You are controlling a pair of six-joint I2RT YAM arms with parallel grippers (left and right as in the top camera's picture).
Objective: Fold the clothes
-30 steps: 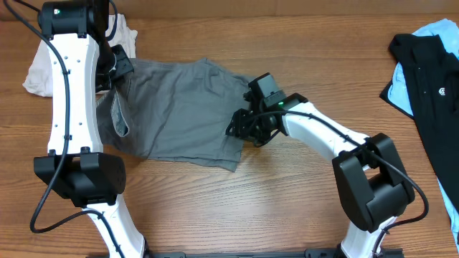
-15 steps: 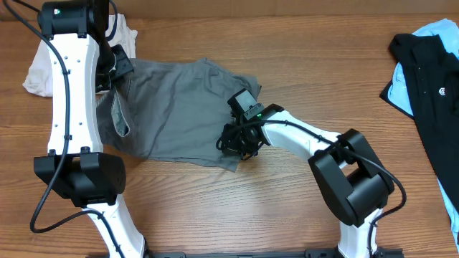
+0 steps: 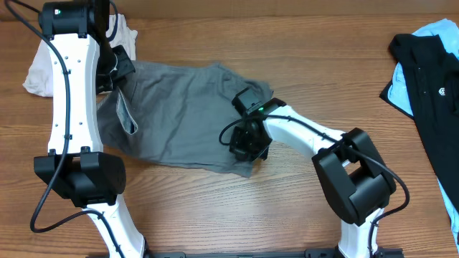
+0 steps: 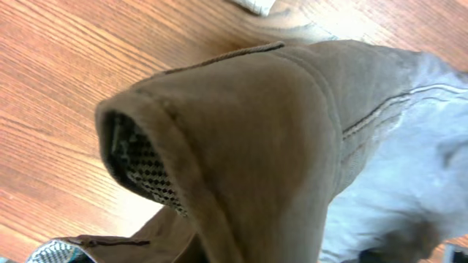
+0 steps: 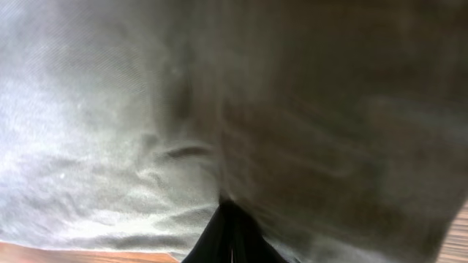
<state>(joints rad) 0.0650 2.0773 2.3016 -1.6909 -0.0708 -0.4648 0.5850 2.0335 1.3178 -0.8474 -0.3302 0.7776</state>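
The grey shorts (image 3: 179, 115) lie spread on the wooden table, left of centre. My left gripper (image 3: 118, 66) is at their upper left corner and holds the waistband high above the table. In the left wrist view the waistband (image 4: 278, 146) and a mesh pocket lining (image 4: 142, 164) fill the frame and hide the fingers. My right gripper (image 3: 246, 147) is shut on the shorts' right edge near the lower hem. In the right wrist view its gripper (image 5: 231, 237) has dark tips pressed together, pinching the grey cloth (image 5: 146, 109).
A cream garment (image 3: 39, 72) lies bunched at the far left, behind the left arm. A black shirt (image 3: 430, 86) lies over a light-blue garment (image 3: 439, 30) at the right edge. Bare wood lies between the shorts and those garments.
My right gripper moved down and left, then back right with the cloth. The shorts' right side is pulled out to the right. The left arm has held still.
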